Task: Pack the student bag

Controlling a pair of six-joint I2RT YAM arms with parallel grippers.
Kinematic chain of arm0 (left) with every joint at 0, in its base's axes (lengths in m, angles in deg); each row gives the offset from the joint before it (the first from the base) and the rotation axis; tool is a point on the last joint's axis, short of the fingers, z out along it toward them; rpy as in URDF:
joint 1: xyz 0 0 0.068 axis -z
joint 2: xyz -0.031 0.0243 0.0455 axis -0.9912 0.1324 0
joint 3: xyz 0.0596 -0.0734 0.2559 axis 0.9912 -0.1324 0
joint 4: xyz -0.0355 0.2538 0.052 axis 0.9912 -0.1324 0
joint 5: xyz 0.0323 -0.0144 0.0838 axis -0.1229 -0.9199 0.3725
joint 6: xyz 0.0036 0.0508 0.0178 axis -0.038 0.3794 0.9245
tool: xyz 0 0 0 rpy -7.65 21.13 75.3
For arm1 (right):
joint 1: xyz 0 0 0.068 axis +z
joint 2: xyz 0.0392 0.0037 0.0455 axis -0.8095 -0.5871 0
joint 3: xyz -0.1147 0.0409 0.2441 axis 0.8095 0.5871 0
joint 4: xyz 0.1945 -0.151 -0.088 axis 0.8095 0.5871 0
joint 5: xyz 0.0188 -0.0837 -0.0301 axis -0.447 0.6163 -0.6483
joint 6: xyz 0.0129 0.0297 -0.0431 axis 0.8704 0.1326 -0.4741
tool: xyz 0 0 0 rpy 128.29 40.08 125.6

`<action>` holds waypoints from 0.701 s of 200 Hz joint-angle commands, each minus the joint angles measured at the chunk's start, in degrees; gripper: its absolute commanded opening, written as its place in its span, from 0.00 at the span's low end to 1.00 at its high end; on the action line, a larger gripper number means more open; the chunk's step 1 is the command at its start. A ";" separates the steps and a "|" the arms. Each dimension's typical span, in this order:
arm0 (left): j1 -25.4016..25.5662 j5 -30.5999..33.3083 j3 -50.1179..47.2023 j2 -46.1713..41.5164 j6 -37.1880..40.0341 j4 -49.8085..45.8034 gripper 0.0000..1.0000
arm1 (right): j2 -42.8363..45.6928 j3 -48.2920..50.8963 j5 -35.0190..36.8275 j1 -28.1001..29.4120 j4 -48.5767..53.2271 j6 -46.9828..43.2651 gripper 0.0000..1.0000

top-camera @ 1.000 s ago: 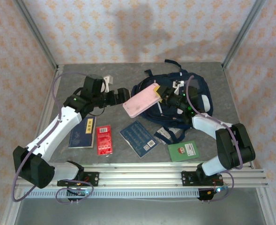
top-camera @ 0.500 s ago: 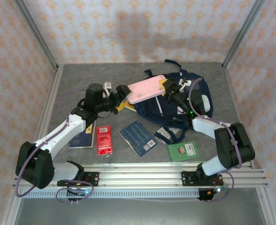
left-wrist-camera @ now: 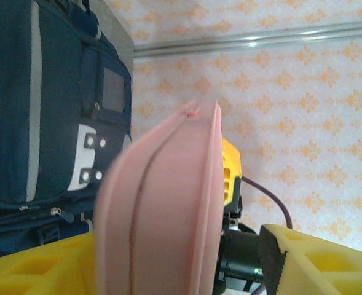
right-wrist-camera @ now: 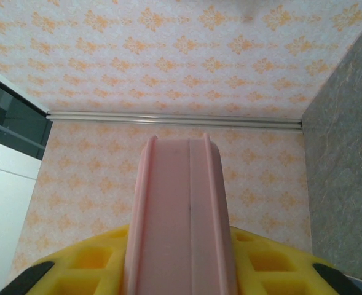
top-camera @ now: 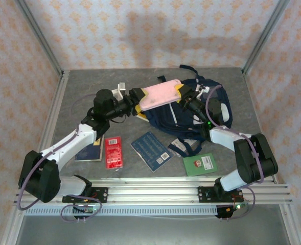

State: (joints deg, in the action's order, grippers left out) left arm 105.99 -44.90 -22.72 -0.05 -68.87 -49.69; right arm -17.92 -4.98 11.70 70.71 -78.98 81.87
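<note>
1. I have the pink case (top-camera: pixel 160 94) slung between the two grippers. Its long axis runs left to right, above the left part of the student bag (top-camera: pixel 165 118).
2. The right gripper (top-camera: pixel 183 94) is clamped on the case's right end, with both pads pressed against its faces.
3. The left gripper (top-camera: pixel 141 102) straddles the left end with its jaws partly open. One finger touches the case and there is a gap at the other, so I judge it is not gripping.
4. The bag lies flat on the table (top-camera: pixel 89 81), right of centre, directly below and behind the case. The right arm is nearer to it.
5. The bag is navy fabric with a pale stripe and grey-white patches. I cannot tell whether any zip is open.
</note>
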 commanded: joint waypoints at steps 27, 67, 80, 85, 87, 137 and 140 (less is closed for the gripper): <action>0.97 -1.72 1.77 0.38 0.60 3.24 0.50 | -0.06 0.51 1.03 -0.09 -6.13 1.05 0.19; 1.01 -1.66 1.78 0.17 1.36 3.10 0.38 | -0.22 1.17 0.87 -0.07 -5.94 0.57 0.20; 1.01 -1.72 1.81 -0.04 1.82 2.96 0.34 | -0.18 1.34 0.75 -0.10 -5.70 0.36 0.24; 1.01 -1.72 1.90 -0.10 2.12 2.67 0.33 | -0.06 1.39 0.64 -0.12 -5.53 0.25 0.25; 0.99 -1.67 1.95 -0.08 2.25 2.46 0.32 | -0.07 1.42 0.60 -0.07 -5.40 0.19 0.26; 0.27 -0.57 2.80 -2.01 6.00 -2.86 0.32 | 6.05 0.61 0.65 -0.09 12.15 -9.72 0.65; 0.20 -0.50 2.81 -2.13 6.18 -3.29 0.32 | 6.82 0.50 0.98 -0.11 14.24 -11.03 0.67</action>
State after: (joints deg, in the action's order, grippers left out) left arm 106.77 -45.21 -22.30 0.46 -65.72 -51.05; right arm -16.94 -4.00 12.51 70.71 -75.98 80.25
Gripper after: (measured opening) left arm 0.332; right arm 0.600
